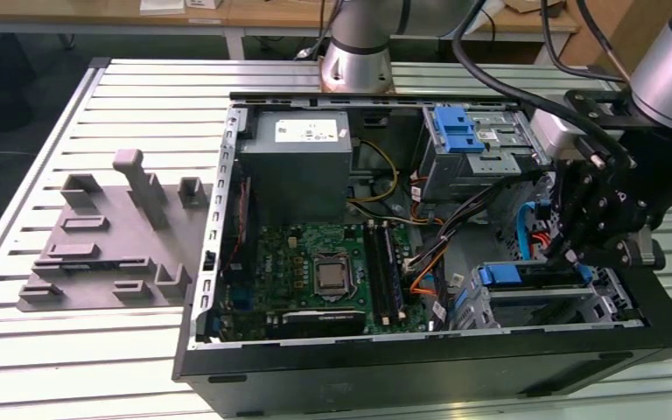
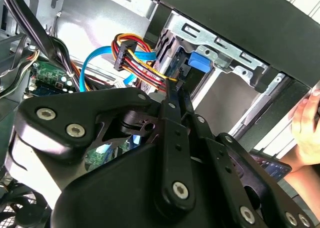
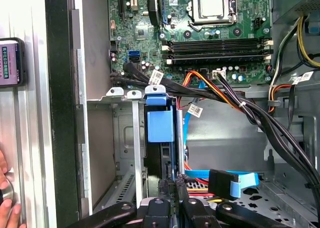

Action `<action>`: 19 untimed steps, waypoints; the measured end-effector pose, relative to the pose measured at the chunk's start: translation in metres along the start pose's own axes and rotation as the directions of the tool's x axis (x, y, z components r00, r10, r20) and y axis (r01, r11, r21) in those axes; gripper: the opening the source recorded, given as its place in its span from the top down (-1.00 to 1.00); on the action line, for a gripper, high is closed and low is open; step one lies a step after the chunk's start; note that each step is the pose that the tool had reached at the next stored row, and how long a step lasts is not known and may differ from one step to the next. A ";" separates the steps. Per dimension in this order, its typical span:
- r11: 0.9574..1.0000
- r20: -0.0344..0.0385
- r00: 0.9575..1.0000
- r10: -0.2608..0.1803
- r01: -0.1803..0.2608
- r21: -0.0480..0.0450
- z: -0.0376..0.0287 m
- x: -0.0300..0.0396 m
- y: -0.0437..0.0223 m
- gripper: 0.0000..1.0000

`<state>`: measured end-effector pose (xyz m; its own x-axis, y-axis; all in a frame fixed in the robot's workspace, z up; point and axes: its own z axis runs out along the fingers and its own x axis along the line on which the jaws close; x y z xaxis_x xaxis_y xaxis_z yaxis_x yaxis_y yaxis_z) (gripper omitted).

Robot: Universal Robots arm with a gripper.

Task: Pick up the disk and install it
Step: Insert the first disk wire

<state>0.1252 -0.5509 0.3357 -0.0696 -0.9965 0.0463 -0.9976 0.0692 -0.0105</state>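
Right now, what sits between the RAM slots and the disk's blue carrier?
First wrist view: black and orange cables cross between RAM slots and blue carrier.

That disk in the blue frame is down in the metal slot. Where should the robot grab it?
Probably by the blue tab end of the disk. It stands on edge between the walls of the metal bay, so its flat faces are shut in and that end is free. Come in from the open side of the case, where the gripper is.

A slatted aluminium worktable (image 1: 32, 332) is filling the scene under even light. Wooden desks (image 1: 255, 16) are standing along the far side, above a dark floor (image 1: 10, 87).
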 end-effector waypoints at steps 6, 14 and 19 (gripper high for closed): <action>1.000 0.001 1.000 0.001 -0.001 -0.002 0.0015 0.0003 -0.0004 0.67; 1.000 0.000 1.000 0.001 -0.001 -0.006 0.0042 0.0004 -0.0018 0.67; 1.000 0.000 1.000 0.002 -0.002 -0.009 0.0065 0.0003 -0.0035 0.67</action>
<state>0.1287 -0.5517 0.3293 -0.0712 -0.9964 0.0465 -0.9975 0.0712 -0.0013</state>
